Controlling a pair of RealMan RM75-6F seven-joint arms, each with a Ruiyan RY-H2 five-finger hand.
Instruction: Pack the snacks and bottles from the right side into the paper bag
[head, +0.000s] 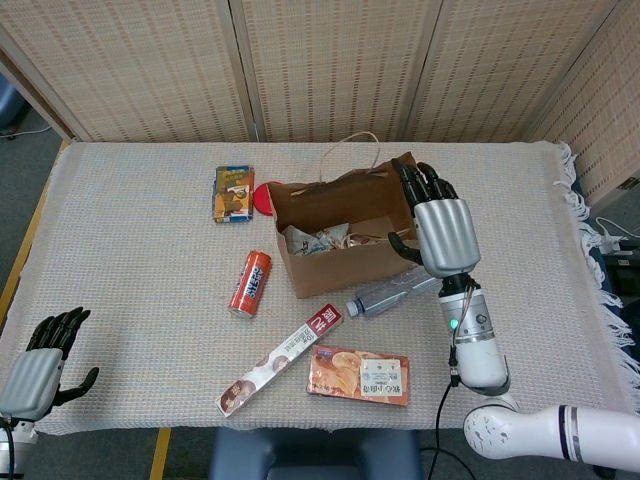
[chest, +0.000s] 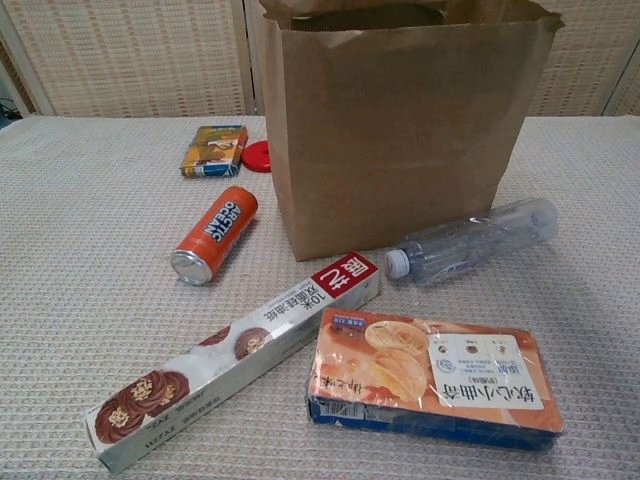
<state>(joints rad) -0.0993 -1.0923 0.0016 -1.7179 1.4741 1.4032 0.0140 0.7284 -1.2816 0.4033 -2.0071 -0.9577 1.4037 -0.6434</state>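
While fingers spread, right robot hand (head: 443, 232) empty beside paper bag (head: 340, 235) — left robot hand (head: 38, 362) likewise.

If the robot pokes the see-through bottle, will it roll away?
Probably. The bottle lies on its side and is round, so a sideways nudge would likely roll it. It looks empty or nearly so, likely light, thin and easily squashed.

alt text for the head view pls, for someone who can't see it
Seen from above, the robot's right hand hovers open at the right edge of a brown paper bag holding snack packets. A clear bottle, orange can, long baking paper box and pastry box lie on the table nearby; the left hand rests open at the near-left corner.
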